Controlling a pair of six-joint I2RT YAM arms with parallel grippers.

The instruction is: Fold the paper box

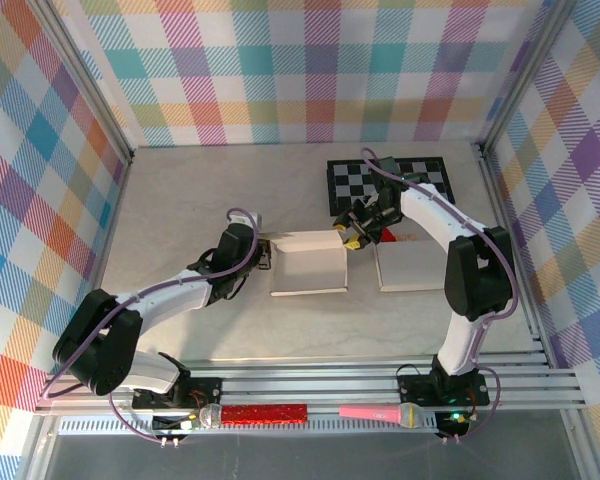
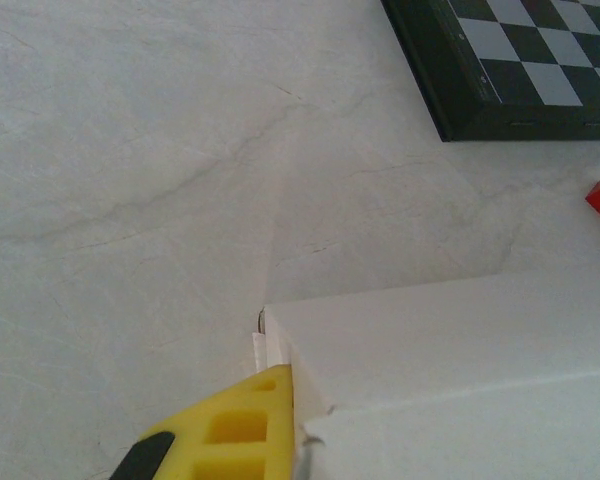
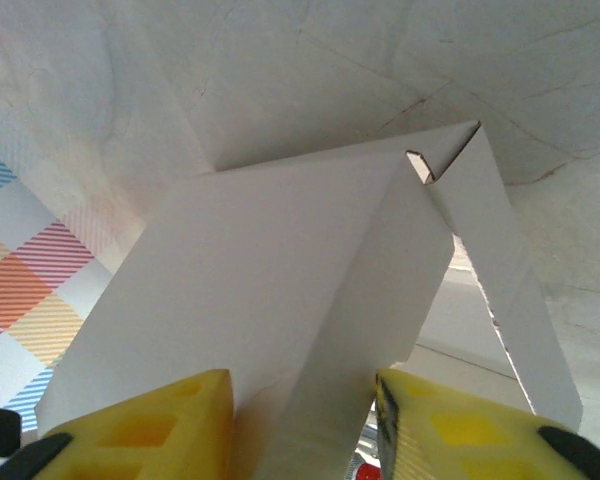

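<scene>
at mid-table the box (image 1: 310,268) lies between the two arms, its long side running left to right: shallow, white, of thin matte card with crisp creases and sharp corners. the left gripper (image 1: 266,256) sits at its left wall; from the wrist one yellow ribbed finger (image 2: 235,435) touches the card's corner and the other is out of frame, so i cannot tell whether it pinches. the right gripper (image 3: 302,425) is at the far right corner, its yellow fingers apart on either side of a raised, creased flap (image 3: 310,300) that peaks like a tent; whether they press the card i cannot tell. the flap lies straight ahead of the right gripper, the nearer one for folding it, while the left looks placed to brace the box. a second white panel (image 1: 412,266) lies flat just right of the box, a small red thing (image 1: 392,237) beside it, a glossy chessboard (image 1: 390,183) beyond. the table (image 1: 200,200) is pale, veined and smooth, so light card may slide
</scene>
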